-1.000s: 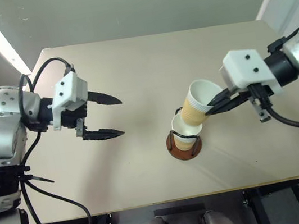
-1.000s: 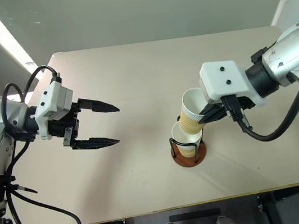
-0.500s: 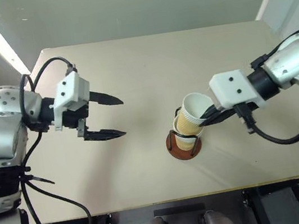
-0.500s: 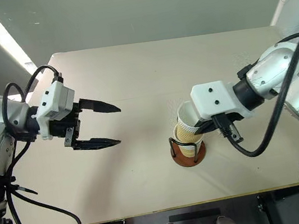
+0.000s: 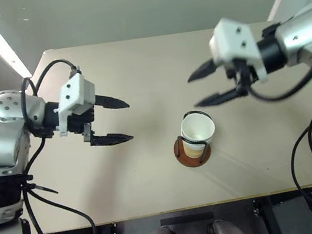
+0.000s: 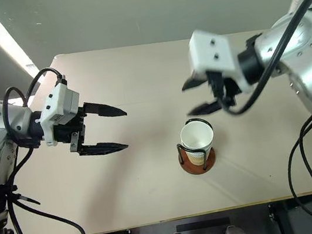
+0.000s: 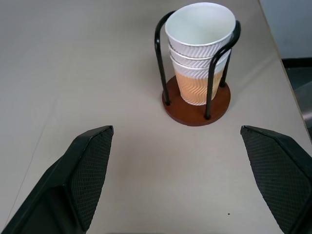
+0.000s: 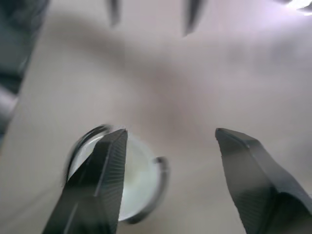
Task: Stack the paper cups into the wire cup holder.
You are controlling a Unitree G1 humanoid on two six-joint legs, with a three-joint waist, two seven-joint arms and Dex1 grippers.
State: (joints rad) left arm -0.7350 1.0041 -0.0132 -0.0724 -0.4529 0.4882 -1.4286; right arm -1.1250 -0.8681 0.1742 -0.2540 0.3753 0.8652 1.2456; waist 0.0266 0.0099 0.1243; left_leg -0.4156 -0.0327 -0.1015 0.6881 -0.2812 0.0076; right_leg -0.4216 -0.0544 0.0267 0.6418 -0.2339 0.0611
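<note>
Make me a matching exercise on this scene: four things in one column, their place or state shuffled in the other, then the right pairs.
Things
1. paper cups
2. wire cup holder
3. left gripper
4. right gripper

Places or states
A. open and empty, above and beyond the holder
B. nested together inside the wire loops
C. standing on the table, round reddish-brown base
D. open and empty, pointing across the table toward the holder

Pairs: 1-B, 2-C, 3-D, 4-A

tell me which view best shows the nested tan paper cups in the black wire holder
The left wrist view: the stacked tan paper cups stand side-on, three rims countable. The eye views look down into the top cup; the right wrist view is blurred.
</note>
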